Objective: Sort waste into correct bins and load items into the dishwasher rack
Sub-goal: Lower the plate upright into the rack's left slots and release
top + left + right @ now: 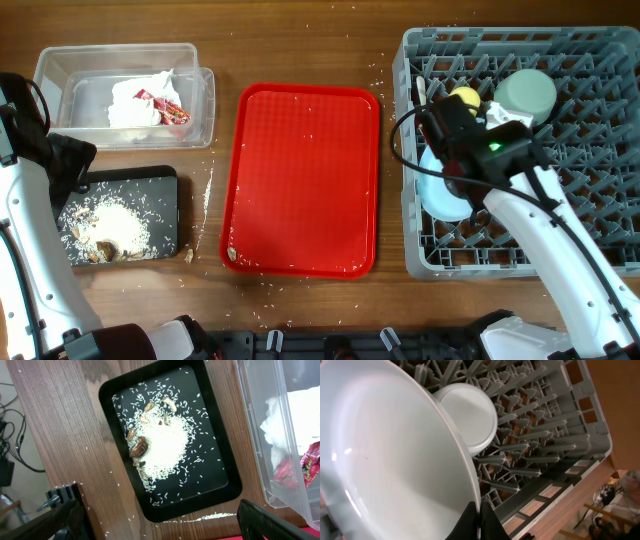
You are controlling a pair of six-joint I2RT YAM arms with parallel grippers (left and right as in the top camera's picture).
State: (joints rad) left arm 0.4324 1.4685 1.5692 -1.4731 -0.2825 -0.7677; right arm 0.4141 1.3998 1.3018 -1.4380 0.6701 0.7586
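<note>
My right gripper (pixel 479 522) is shut on the rim of a light blue bowl (pixel 385 460) and holds it tilted over the grey dishwasher rack (pixel 600 150); from overhead the bowl (pixel 440 190) is at the rack's left side. A pale green bowl (pixel 527 92) lies upside down in the rack, with a yellow cup (pixel 464 97) beside it. My left gripper (pixel 165 527) is open and empty above the black tray (pixel 220 460), which holds white crumbs and brown food scraps (pixel 137 450). The clear tub (pixel 60 70) holds the white napkin (pixel 135 100) and red wrapper (pixel 170 108).
The flat red serving tray (pixel 300 180) lies between the bins and the rack, with a few crumbs on it. White crumbs are scattered on the wooden table around the black tray (pixel 165 215). My right arm stretches over the rack's front right.
</note>
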